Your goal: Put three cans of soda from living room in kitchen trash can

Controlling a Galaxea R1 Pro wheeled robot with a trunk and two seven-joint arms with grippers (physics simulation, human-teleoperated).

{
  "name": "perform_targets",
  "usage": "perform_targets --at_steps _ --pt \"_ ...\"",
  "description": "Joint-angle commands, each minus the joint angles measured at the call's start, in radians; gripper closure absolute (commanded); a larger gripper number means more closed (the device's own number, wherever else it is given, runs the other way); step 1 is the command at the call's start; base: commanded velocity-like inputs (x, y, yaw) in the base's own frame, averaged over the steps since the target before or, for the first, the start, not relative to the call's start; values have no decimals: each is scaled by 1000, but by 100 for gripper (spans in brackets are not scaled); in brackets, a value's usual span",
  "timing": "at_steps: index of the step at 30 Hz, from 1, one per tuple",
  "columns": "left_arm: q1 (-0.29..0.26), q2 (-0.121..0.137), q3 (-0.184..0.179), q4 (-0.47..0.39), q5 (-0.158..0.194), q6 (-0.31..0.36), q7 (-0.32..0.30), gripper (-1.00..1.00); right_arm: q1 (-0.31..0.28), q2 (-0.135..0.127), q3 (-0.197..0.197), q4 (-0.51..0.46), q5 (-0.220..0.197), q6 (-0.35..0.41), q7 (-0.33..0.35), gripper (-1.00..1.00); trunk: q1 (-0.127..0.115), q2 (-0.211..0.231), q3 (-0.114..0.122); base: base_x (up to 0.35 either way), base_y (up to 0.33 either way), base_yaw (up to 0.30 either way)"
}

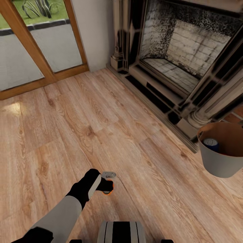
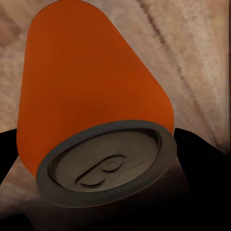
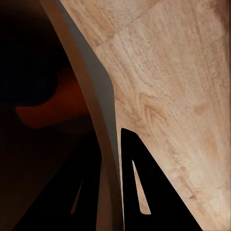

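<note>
So the left end effector (image 1: 108, 187) is low and near in the head view, just above the wood floor (image 1: 84, 128), pinching an orange can (image 1: 108, 191). Up close from the left wrist, that can (image 2: 91, 96) sits between the two dark fingers (image 2: 202, 168), silvery top facing the camera (pull tab and all), floor planks behind it.

Over on the right, the bin (image 1: 221, 162) hangs above the floor, pale grey outside, orange-brown inside. A blue can (image 1: 211, 143) lies inside it, against the left wall.

The right end effector (image 3: 110, 192) is clamped on the bin's rim (image 3: 98, 120): one black finger (image 3: 144, 192) outside the wall, the other inside, pressed onto that thin wall. The inside of the bin looks dark from there, with a reddish shape low down; can't tell what it is.

Background: an ornate fireplace (image 1: 182, 60) far right with a sooty brick back, and a wood-framed glass door (image 1: 37, 47) far left with pavement and grass outside.
</note>
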Motion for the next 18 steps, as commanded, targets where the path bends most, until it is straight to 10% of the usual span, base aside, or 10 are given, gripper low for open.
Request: perform_targets --at_steps 1,12,18 --pt "0 0 0 0 -1 0 -2 100 0 -1 -1 1 -3 5 3 100 -4 7 3 0 0 0" --pt "0 9 -3 -11 -2 82 -81 100 4 9 2 9 -6 5 35 100 -46 84 38 0 0 0" --pt "-43 15 -6 -18 -4 156 -155 100 53 88 -2 12 -18 5 74 100 -69 126 57 0 0 0"
